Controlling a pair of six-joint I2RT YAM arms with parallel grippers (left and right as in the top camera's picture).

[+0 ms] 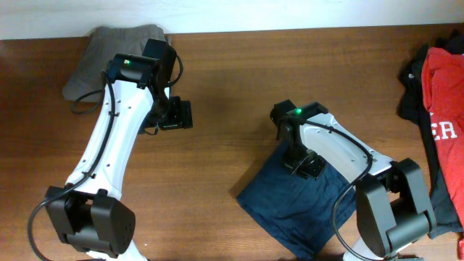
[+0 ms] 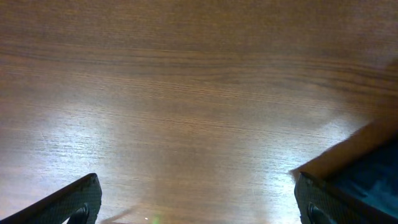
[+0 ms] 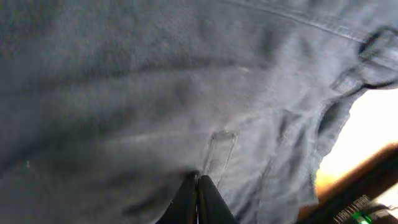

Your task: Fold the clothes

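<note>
The navy-blue shorts (image 1: 279,206) lie in a folded heap on the wooden table, front right of centre. My right gripper (image 1: 306,165) is down on their far edge. In the right wrist view the shorts (image 3: 155,93) fill the frame, with seams and a belt loop showing. The two fingers (image 3: 198,179) are pressed together with their tips in the cloth. My left gripper (image 1: 176,114) hangs open and empty over bare wood, well to the left of the shorts. Its jaws (image 2: 196,208) stand wide apart in the left wrist view.
Grey shorts (image 1: 109,51) lie at the back left, partly under my left arm. A pile with a red shirt (image 1: 446,94) and dark garments (image 1: 417,76) sits at the right edge. The wooden table (image 1: 232,80) runs between the two arms.
</note>
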